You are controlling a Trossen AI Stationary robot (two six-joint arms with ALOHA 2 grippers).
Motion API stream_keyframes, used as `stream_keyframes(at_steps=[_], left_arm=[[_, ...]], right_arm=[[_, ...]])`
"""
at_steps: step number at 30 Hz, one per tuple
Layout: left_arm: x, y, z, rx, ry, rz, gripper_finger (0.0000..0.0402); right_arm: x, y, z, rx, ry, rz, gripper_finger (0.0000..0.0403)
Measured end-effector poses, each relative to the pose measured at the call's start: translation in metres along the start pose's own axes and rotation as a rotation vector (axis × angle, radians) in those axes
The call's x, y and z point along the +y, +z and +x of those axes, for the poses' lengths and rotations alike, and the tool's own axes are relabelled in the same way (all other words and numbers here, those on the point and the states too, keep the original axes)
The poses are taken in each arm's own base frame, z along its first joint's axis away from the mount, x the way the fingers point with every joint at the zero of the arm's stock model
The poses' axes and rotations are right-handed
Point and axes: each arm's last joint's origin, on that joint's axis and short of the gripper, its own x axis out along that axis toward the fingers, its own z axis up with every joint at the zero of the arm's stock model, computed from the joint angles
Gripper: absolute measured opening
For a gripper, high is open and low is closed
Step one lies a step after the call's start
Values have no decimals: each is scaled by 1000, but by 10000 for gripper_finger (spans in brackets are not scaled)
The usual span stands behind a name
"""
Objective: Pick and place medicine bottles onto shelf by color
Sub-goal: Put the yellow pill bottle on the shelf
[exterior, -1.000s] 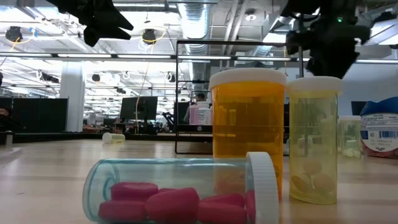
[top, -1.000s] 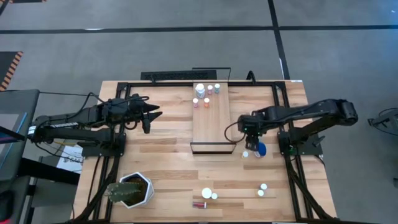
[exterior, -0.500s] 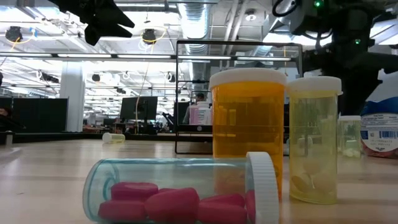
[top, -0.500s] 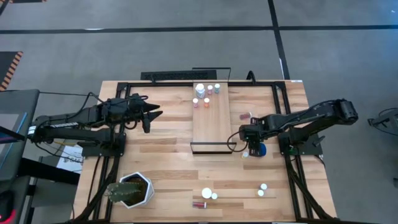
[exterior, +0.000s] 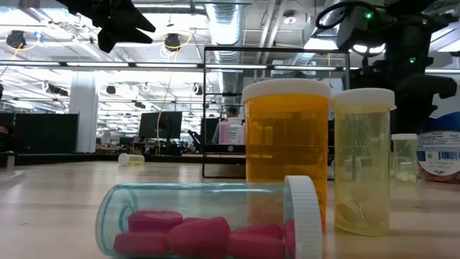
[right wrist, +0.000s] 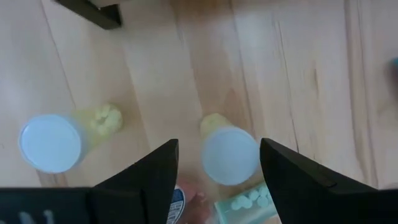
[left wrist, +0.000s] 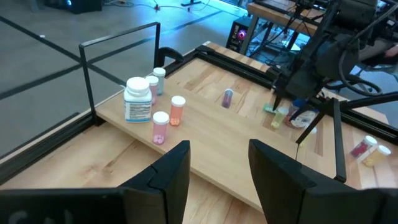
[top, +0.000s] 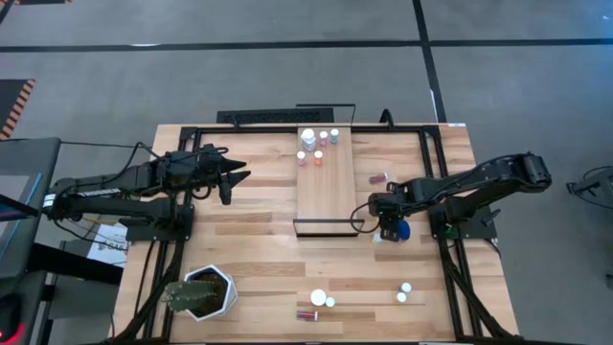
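The shelf point(top: 326, 187) lies along the table's middle, with several medicine bottles point(top: 314, 146) standing at its far end; among them are a white one point(left wrist: 138, 99) and an orange one point(left wrist: 177, 111). By its near right corner stands a cluster: a blue bottle point(top: 402, 230) and yellowish white-capped vials point(right wrist: 229, 155) point(right wrist: 50, 143). My right gripper point(top: 387, 228) point(right wrist: 219, 148) points down over this cluster. It is open, with one finger on either side of the middle vial's cap and no touch showing. My left gripper point(top: 235, 177) point(left wrist: 219, 155) hovers open, left of the shelf.
More bottles stand or lie near the front edge point(top: 318, 297) point(top: 403, 292); close to the low camera are an orange one point(exterior: 286, 151) and a lying one with pink pills point(exterior: 208, 219). A pink vial point(top: 375, 178) lies right of the shelf. A white plant pot point(top: 206, 292) stands front left.
My right gripper has come down, and slightly toward the table's near edge, onto the cluster of bottles beside the shelf's near right corner. Its fingers stay as wide apart as before. No bottle has moved.
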Motion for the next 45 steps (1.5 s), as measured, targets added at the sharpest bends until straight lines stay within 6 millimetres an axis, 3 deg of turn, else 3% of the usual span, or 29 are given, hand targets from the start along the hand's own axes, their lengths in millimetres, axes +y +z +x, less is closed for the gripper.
stream_keyframes(at_steps=[6, 17, 23, 30, 36, 39, 45], left_arm=[[0, 0, 0, 0, 0, 0, 149], [0, 0, 0, -3, 11, 0, 149], [0, 0, 0, -3, 11, 1, 149], [0, 0, 0, -2, 11, 1, 149], [0, 0, 0, -2, 11, 2, 149], [1, -1, 0, 3, 12, 3, 149], [1, -1, 0, 9, 14, 4, 149]], right_arm=[[0, 0, 0, 0, 0, -8, 238], [-8, 2, 0, 2, 1, 34, 135], [-14, 7, -7, 20, 2, 62, 124], [-28, 34, -43, -50, -8, 120, 132], [-60, 59, -68, -181, -61, 257, 133], [-77, 72, -68, -198, -84, 325, 134], [-105, 105, -45, -87, -117, 404, 134]])
